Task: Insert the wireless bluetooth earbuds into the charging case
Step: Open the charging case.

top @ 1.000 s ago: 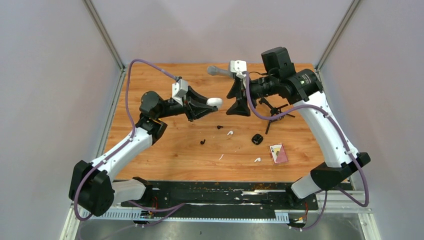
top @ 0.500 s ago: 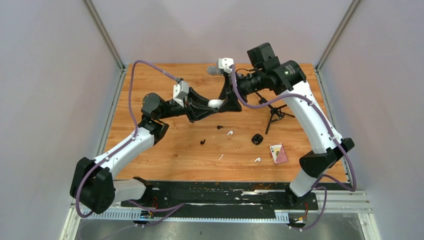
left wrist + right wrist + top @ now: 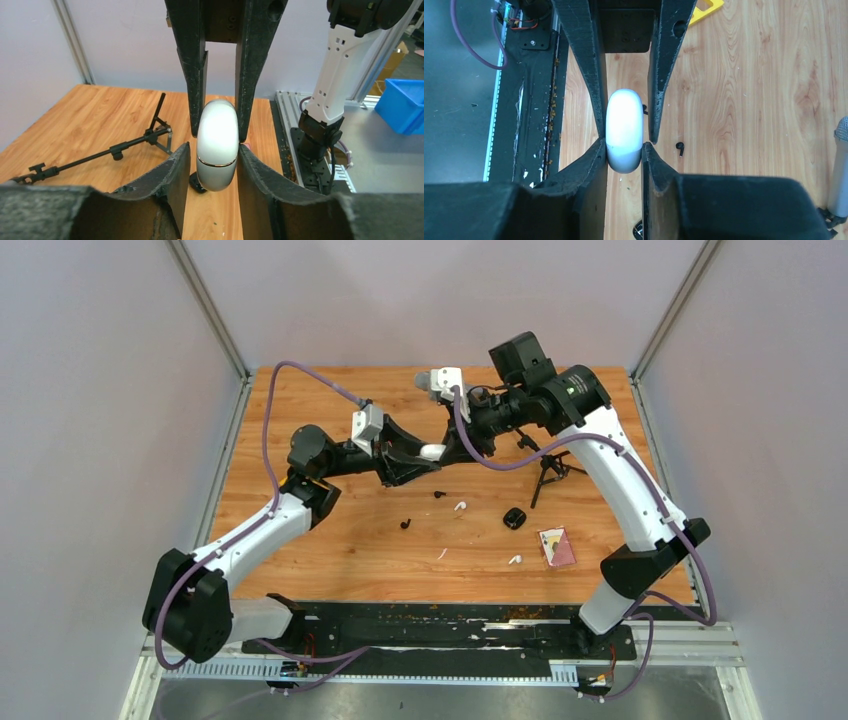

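A closed white charging case (image 3: 433, 451) is held above the table between both grippers. My left gripper (image 3: 424, 454) has opened around its lower half, seen in the left wrist view (image 3: 214, 152). My right gripper (image 3: 453, 445) meets it from the other side and pinches the other end (image 3: 623, 146). The case (image 3: 624, 125) fills the gap between my right gripper's fingers. On the table lie two black earbuds (image 3: 440, 494) (image 3: 405, 524) and two white earbuds (image 3: 460, 506) (image 3: 515, 560). One black earbud (image 3: 680, 148) shows in the right wrist view.
A small black charging case (image 3: 514, 518) and a pink card (image 3: 557, 545) lie right of centre. A microphone (image 3: 427, 381) on a black tripod (image 3: 545, 465) stands at the back. A thin white sliver (image 3: 442, 553) lies near the front. The table's front edge borders a black rail (image 3: 440, 625).
My right gripper has closed around the white case that my left gripper held. The left arm shifted slightly right.
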Action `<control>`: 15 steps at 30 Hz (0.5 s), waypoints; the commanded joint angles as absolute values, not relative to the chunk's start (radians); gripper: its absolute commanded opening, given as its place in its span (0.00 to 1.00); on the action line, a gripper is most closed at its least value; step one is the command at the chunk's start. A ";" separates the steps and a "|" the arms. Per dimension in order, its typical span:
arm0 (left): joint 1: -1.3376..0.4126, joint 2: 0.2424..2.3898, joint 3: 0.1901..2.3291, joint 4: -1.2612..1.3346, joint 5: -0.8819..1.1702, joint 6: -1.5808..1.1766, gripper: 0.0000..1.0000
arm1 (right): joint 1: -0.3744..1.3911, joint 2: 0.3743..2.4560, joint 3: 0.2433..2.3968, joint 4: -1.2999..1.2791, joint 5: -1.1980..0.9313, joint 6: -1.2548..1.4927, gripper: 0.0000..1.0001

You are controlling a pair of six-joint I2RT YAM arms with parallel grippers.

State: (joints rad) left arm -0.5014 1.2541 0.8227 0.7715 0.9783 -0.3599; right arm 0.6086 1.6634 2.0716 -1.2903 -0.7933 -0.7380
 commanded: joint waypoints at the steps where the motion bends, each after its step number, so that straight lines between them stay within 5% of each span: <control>1: -0.500 1.252 0.833 0.762 0.955 -0.296 0.47 | 0.617 1.631 2.119 -1.315 -0.741 -0.749 0.00; 7: -0.499 1.246 0.828 0.724 0.956 -0.276 0.51 | 0.618 1.632 2.126 -1.332 -0.703 -0.752 0.00; 15: -0.499 1.253 0.834 0.724 0.963 -0.265 0.43 | 0.619 1.634 2.127 -1.293 -0.681 -0.727 0.00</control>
State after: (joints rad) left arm -0.5014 1.2541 0.8227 0.7147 0.9607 -0.2955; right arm 0.6132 1.6627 2.0846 -1.3273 -0.6926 -0.7380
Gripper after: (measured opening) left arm 0.431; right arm 0.260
